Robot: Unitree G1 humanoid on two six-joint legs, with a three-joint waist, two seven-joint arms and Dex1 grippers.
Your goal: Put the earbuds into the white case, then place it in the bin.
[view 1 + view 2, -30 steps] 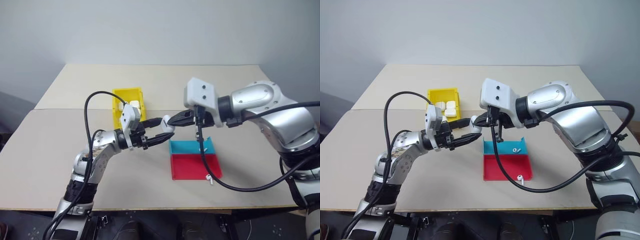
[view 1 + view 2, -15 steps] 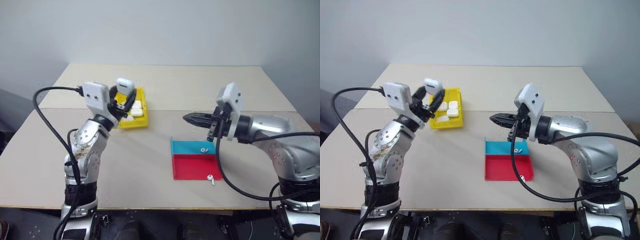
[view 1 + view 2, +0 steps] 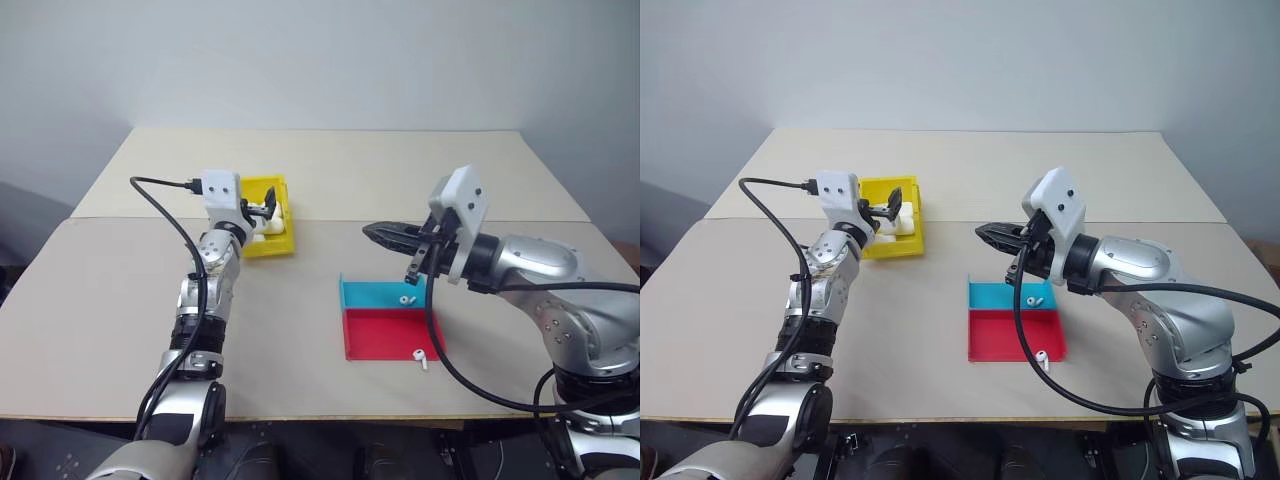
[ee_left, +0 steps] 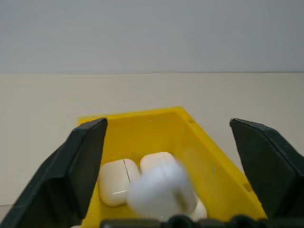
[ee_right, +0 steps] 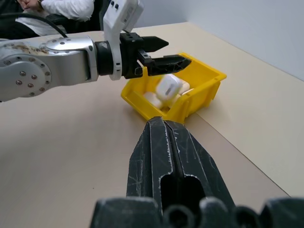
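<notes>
Holding white cases (image 4: 142, 183), yellow bin (image 3: 270, 243) (earbud (image 3: 407, 299) in blue-and-red tray (image 3: 385, 330)).

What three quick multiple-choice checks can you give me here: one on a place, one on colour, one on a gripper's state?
1. Where is the left gripper?
A. Over the yellow bin
B. Over the tray
C. At the table's near edge

2. What colours is the flat tray?
A. Green and white
B. Blue and red
C. Black and yellow

3. How does the right gripper stand?
A. Wide open
B. Clamped on the bin's rim
C. Shut, in the air

Key:
1 A, its fingers hang spread above the bin's inside.
2 B, it has a blue far half and a red near half.
3 C, its fingers are pressed together, clear of the table.
</notes>
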